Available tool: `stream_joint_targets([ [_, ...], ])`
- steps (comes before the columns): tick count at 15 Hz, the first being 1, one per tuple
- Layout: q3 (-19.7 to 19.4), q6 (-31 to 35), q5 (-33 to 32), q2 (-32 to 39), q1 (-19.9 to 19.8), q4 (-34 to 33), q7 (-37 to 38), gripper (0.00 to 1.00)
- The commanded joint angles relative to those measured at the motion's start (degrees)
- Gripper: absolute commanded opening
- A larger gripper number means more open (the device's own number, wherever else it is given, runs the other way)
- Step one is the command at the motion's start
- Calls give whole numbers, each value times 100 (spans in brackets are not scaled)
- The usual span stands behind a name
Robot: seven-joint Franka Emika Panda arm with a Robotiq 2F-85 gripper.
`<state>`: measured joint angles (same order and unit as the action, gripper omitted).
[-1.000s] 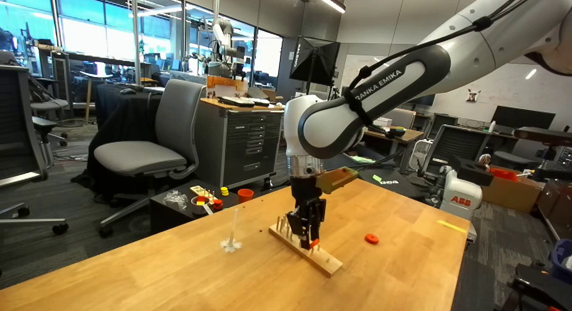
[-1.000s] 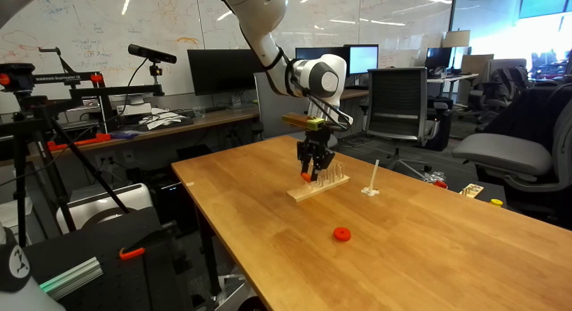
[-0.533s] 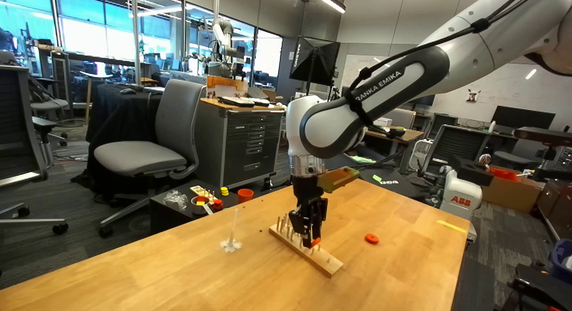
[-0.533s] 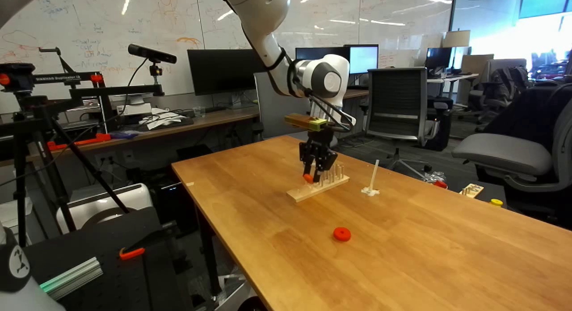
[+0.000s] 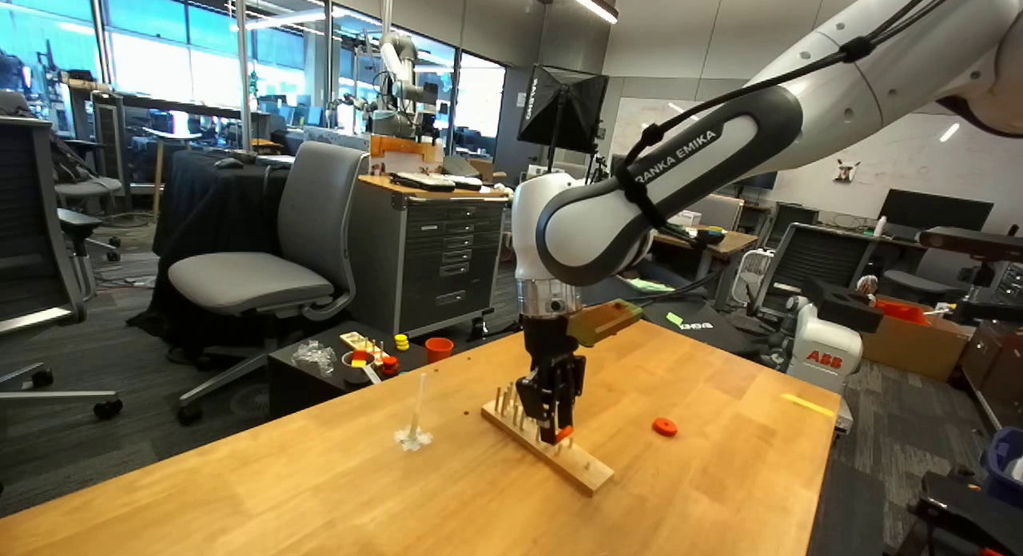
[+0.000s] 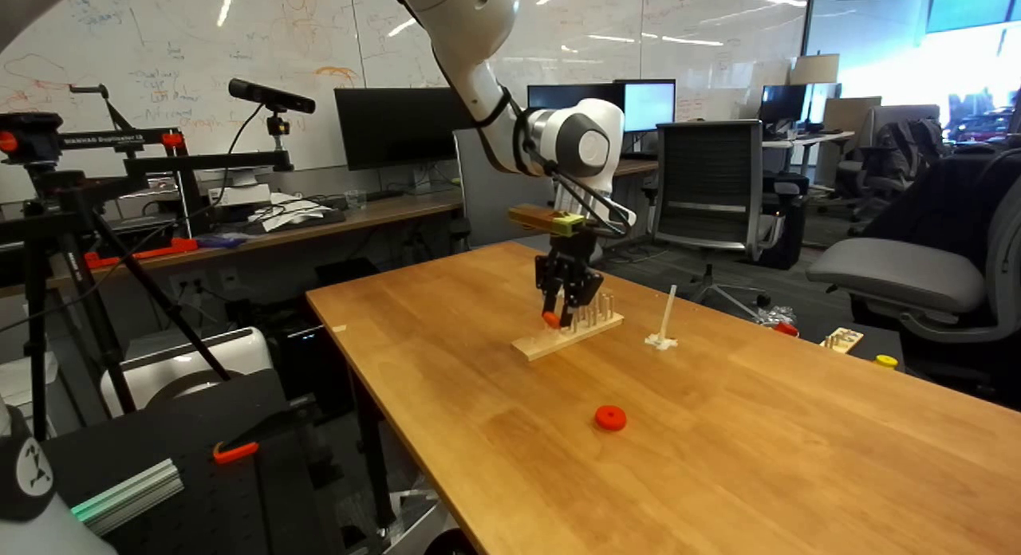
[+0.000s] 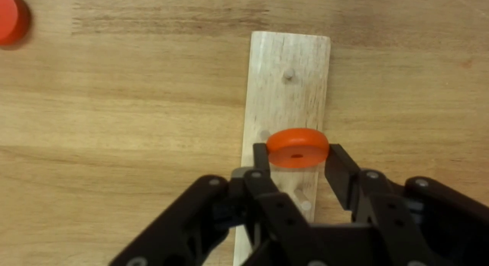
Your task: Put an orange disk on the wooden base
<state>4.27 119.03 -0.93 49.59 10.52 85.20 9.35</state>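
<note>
My gripper (image 7: 298,154) is shut on an orange disk (image 7: 300,139), holding it by its edges between the two fingertips. The disk is tilted, and its small centre hole shows in the wrist view. It is over the wooden base (image 7: 288,101), a long pale board with a row of pegs of rising height. The gripper (image 5: 557,434), the disk (image 5: 564,434) and the base (image 5: 583,470) show in an exterior view. They also show in an exterior view as gripper (image 6: 557,319), disk (image 6: 551,320) and base (image 6: 542,345). I cannot tell whether the disk touches a peg.
A second orange-red disk lies flat on the table in both exterior views (image 5: 664,427) (image 6: 610,417), and at the wrist view's corner (image 7: 10,18). A thin upright stick (image 5: 418,404) (image 6: 667,312) stands taped to the table near the base's tall-peg end.
My gripper, with the disk held, has shifted slightly to the right in both exterior views and sits marginally lower in one of them. The base and second disk have not moved.
</note>
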Motion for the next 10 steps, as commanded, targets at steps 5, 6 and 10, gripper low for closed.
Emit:
stream_joint_targets([
  [5,-24,276,33,27,96,69,64,18],
  [6,-24,334,29,10,111,101,73,18],
  [10,-5,523,21,-89,158,269,61,18],
])
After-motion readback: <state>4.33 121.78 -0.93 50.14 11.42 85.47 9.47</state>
